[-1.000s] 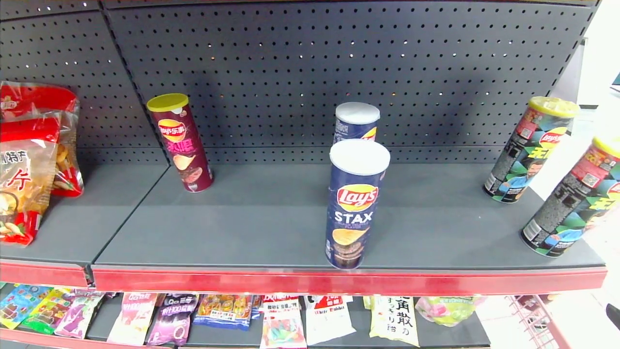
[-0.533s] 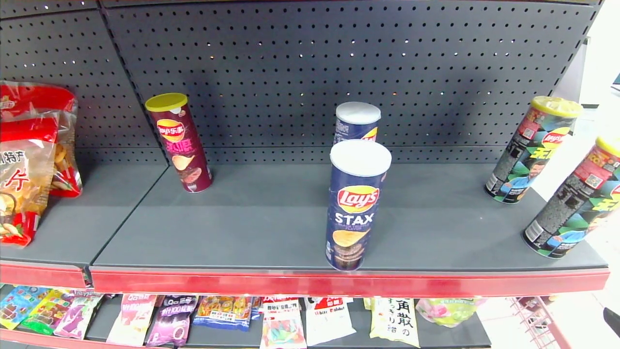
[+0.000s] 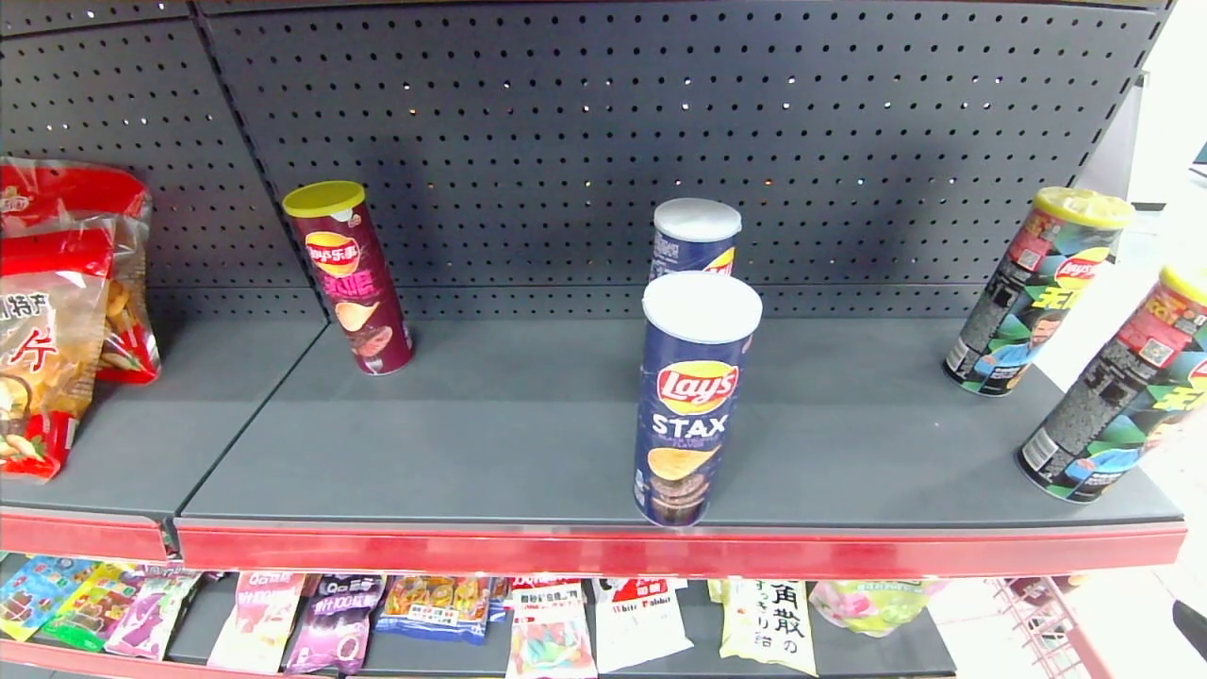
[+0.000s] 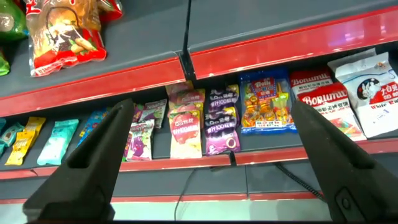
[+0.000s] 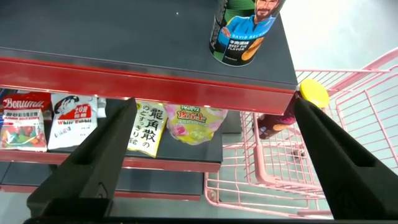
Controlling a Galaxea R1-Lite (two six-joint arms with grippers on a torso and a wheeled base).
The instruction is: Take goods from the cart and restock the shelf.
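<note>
Standing upright on the shelf (image 3: 490, 443), a smooth dark grey metal deck with a glossy red front lip and a perforated back panel, are five cardboard tubes. A navy tube (image 3: 696, 396) with a flat white lid sits at the front edge mid-shelf, and a second navy tube (image 3: 695, 236) is right behind it near the back panel. A maroon tube (image 3: 351, 278) with a yellow lid stands back left. Two black-and-green tubes (image 3: 1033, 292) with yellow lids are at the right end, one of them by the front right corner. All of them carry logo and label print. Crinkly red snack bags (image 3: 57, 311) lie at the left end.

The pink wire cart (image 5: 348, 143) stands below the shelf's right end and holds a dark tube with a yellow lid (image 5: 311, 93). That tube lies near one finger of the right gripper (image 5: 214, 102) without touching it. The right gripper is spread wide and empty. The left gripper (image 4: 211, 104) is also spread wide and empty, facing flat foil packets (image 4: 221, 121) on the lower shelf.
</note>
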